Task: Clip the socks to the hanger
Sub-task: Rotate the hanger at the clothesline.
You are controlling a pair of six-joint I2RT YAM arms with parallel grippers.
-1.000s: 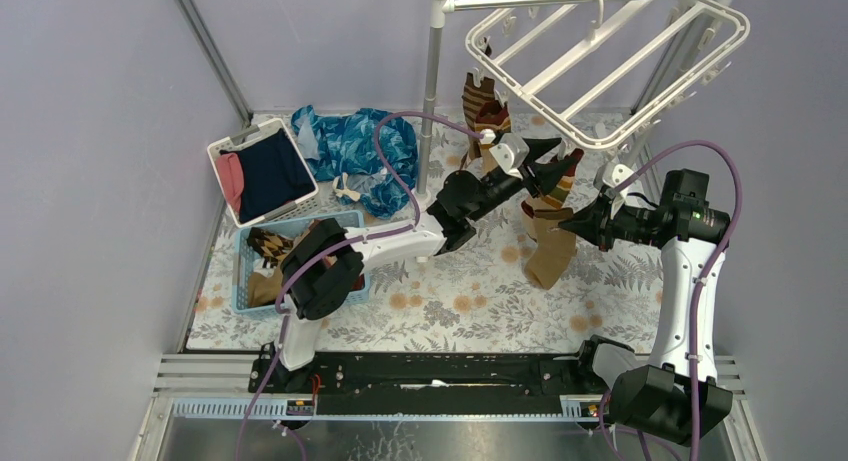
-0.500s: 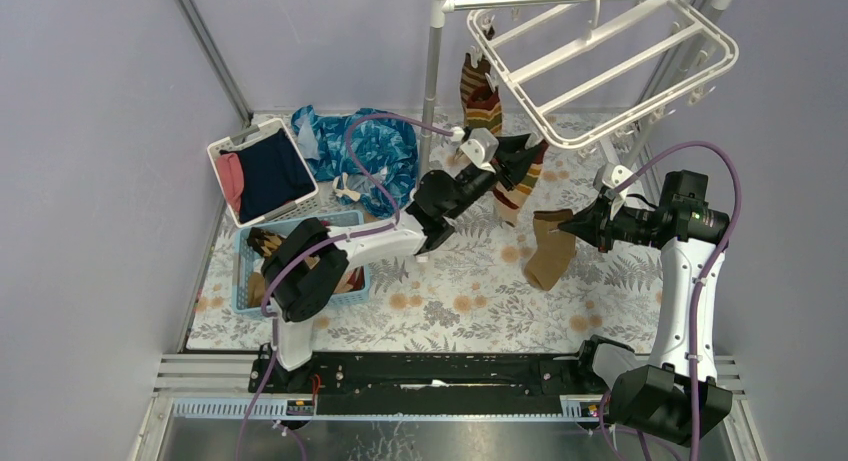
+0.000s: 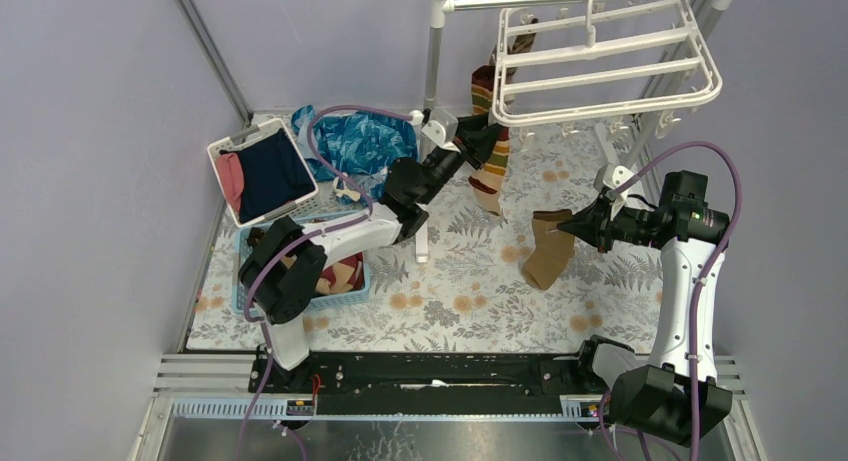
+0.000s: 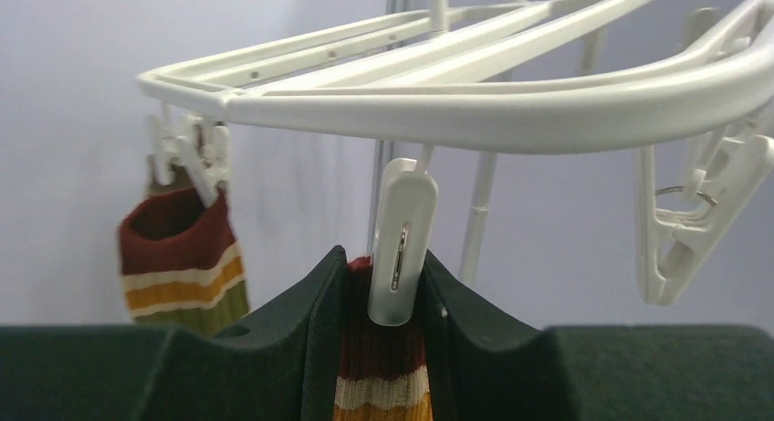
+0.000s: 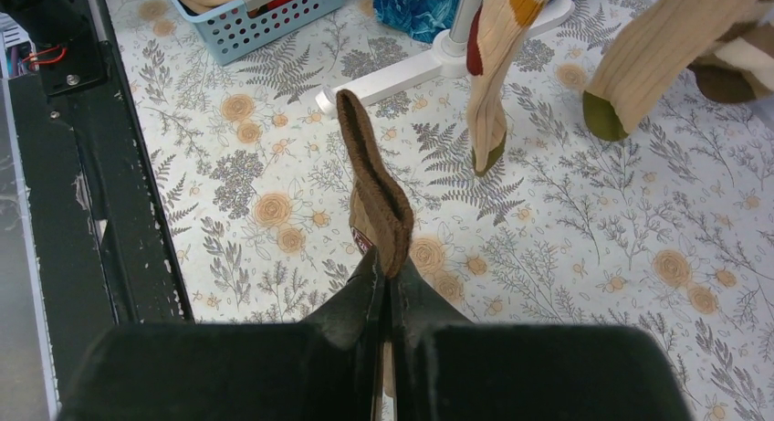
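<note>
Fingers point(image 5: 347, 316) of the right gripper point(image 5: 385, 273) pinch shut on a brown sock point(image 5: 374, 197), dangling it above the floral mat point(image 3: 450, 291). Farther back, the left gripper point(image 4: 383, 264) grips a striped sock point(image 4: 381, 389) at a clip point(image 4: 402, 229) under the white hanger point(image 4: 475, 108).

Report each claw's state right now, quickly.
Left claw: closed on the striped sock, its cuff up at a hanger clip.
Right claw: closed, holding the brown sock.

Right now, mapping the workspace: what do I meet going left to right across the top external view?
White basket, blue patterned cloth, rack pole, striped sock in the left gripper, brown sock in the right gripper.
</note>
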